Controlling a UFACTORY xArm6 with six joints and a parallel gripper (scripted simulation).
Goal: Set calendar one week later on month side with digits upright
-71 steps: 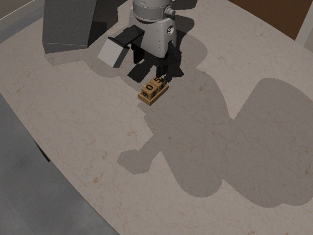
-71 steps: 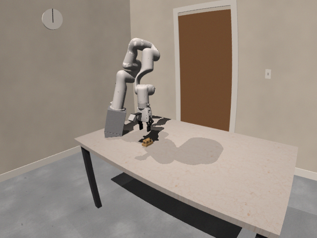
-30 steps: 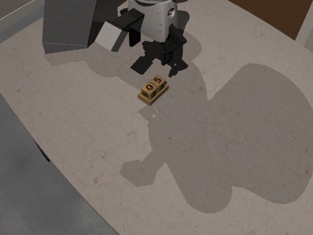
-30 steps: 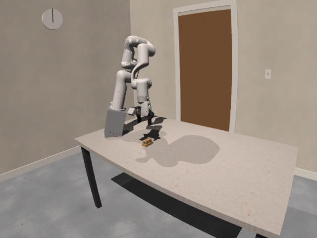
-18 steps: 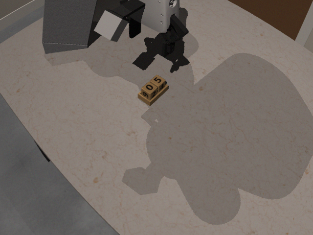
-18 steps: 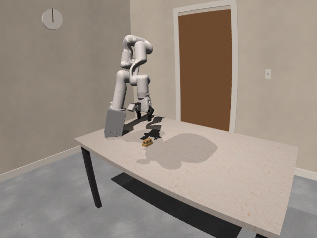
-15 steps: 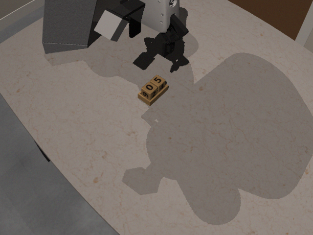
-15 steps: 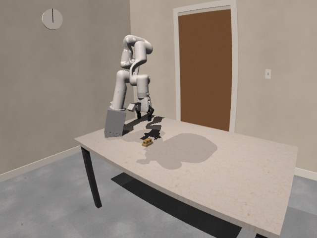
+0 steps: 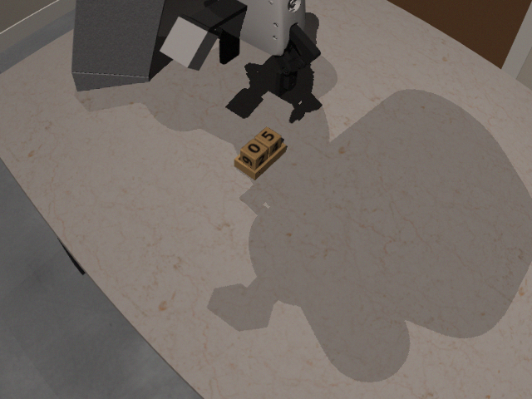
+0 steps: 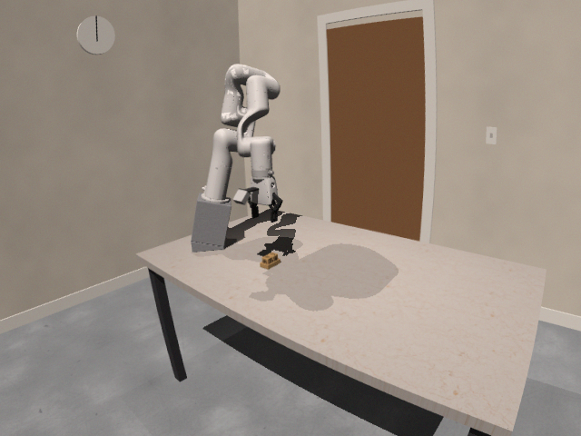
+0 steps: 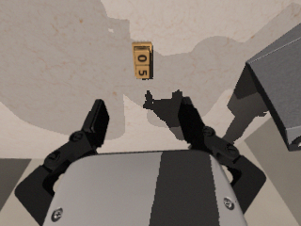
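Note:
The wooden calendar tray lies flat on the table with two cubes standing side by side in it. The left cube (image 9: 253,150) shows 0 on top and the right cube (image 9: 269,138) shows 5 on top. Dark digits show on the side faces, but I cannot read them surely, and I cannot make out the month's name. The calendar also shows in the wrist view (image 11: 142,59) and small in the exterior view (image 10: 270,260). My gripper (image 11: 143,107) (image 10: 266,207) is open and empty. It hangs above the table, behind the calendar and well clear of it.
The arm's grey base block (image 9: 111,42) stands at the table's back left corner, at the right in the wrist view (image 11: 277,94). The gripper's black shadow (image 11: 162,105) falls on the table between the gripper and the calendar.

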